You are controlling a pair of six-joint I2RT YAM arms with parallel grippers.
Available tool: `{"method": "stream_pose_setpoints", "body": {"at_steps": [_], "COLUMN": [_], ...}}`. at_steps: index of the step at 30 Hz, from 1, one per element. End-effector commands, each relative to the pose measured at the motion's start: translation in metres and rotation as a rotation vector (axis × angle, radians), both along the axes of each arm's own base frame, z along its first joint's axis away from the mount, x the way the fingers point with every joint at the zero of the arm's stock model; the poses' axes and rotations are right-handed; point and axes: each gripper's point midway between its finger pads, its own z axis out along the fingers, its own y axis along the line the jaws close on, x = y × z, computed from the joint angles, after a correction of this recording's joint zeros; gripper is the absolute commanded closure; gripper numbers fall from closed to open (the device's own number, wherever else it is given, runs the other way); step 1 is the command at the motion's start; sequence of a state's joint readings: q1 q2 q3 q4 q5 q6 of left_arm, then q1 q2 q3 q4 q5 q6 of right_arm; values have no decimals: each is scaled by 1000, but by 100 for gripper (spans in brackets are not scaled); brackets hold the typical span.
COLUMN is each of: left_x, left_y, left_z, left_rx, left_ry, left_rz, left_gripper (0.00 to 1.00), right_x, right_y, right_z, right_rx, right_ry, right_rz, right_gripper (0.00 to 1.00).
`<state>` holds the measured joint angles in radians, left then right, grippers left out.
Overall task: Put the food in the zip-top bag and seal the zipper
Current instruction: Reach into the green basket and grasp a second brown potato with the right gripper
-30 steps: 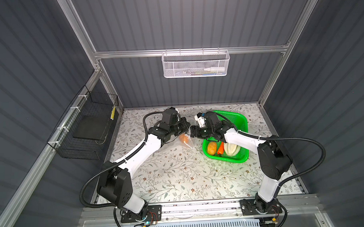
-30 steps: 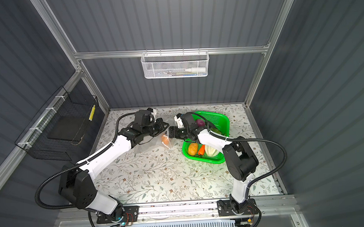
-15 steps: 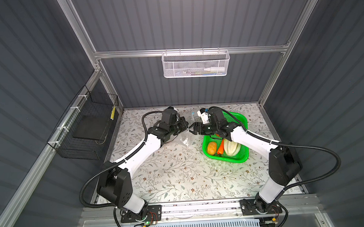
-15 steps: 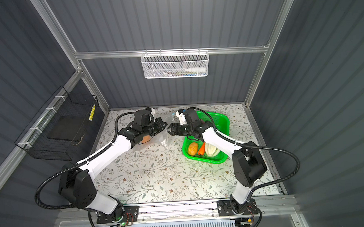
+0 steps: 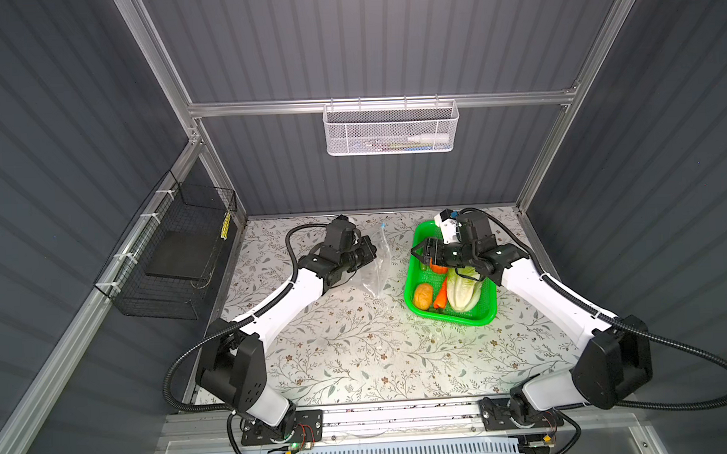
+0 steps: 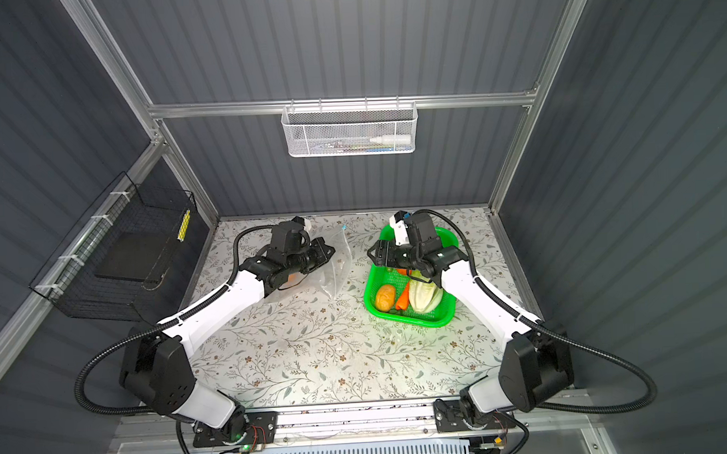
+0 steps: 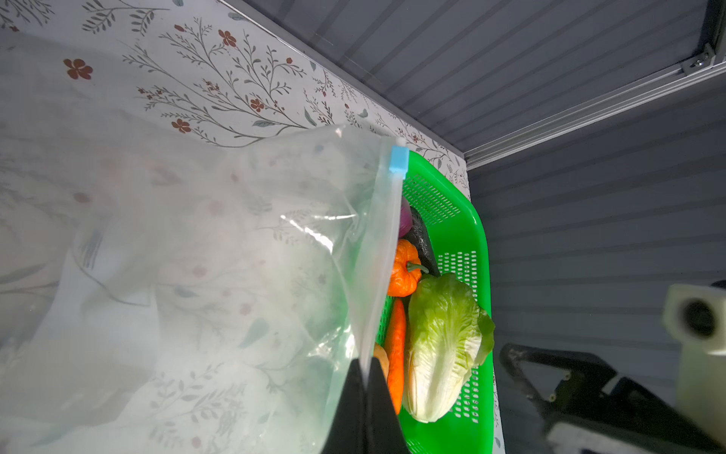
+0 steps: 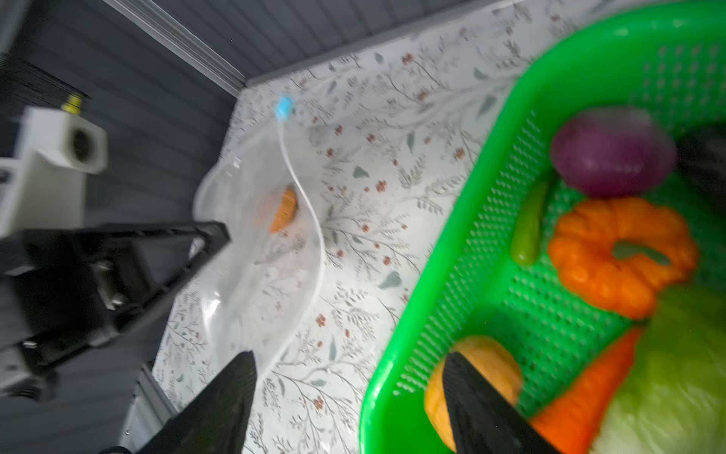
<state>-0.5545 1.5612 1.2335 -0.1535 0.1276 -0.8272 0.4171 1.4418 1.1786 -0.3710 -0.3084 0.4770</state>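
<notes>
- The left claw (image 7: 364,373) is pinching the zip-top bag (image 7: 216,255) with its fingers pressed together on the clear zipper strip at the mouth, low in the left wrist view.
- The light-blue slider tab (image 7: 398,159) is sitting at the far end of that strip, above center in the frame.
- In both top views the bag (image 5: 376,269) is hanging from the left claw above the floral tabletop, left of center, between the two arms.
- A tan-orange potato-like lump (image 8: 283,210) is showing through the plastic, inside the bag, left of center in the right wrist view.
- The right claw (image 8: 345,365) is standing wide apart and gripping nothing, one finger over the tabletop and one in front of the potato (image 8: 483,353); whether it is touching the potato cannot be told.
- In a top view the right claw (image 5: 419,253) is hovering at the upper left edge of the green basket (image 5: 448,316).
- Sitting in the basket are the napa cabbage (image 5: 464,289), carrot (image 5: 441,296), pumpkin (image 8: 620,251) and purple onion (image 8: 613,151).
</notes>
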Motion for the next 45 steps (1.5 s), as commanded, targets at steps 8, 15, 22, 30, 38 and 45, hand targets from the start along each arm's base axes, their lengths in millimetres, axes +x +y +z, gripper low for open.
{"method": "stream_pose_setpoints", "body": {"at_steps": [8,15,22,30,38,45], "left_x": [1,-2,-2,-1,-1,-2], "left_y": [-2,2,3,2,4,5], "left_z": [-17,-18,-18,-19,-19,-17], "left_rx": [25,23,26,28,36,35], "left_ry": [5,14,13,17,14,12], "left_rz": [-29,-10,-4,-7,-2,-1], "left_gripper": [100,100,100,100,100,100], "right_x": [-40,-27,-21,-20,-14,-10], "right_y": [-23,-25,-13,-11,-14,-18], "right_z": [-85,-120,-143,-169,-158,-124], "right_rx": [-161,-228,-266,-314,-319,-277], "right_ry": [266,307,326,360,314,242], "right_rz": [-63,-126,-115,-117,-140,-153], "right_gripper": [29,32,31,31,46,47]}}
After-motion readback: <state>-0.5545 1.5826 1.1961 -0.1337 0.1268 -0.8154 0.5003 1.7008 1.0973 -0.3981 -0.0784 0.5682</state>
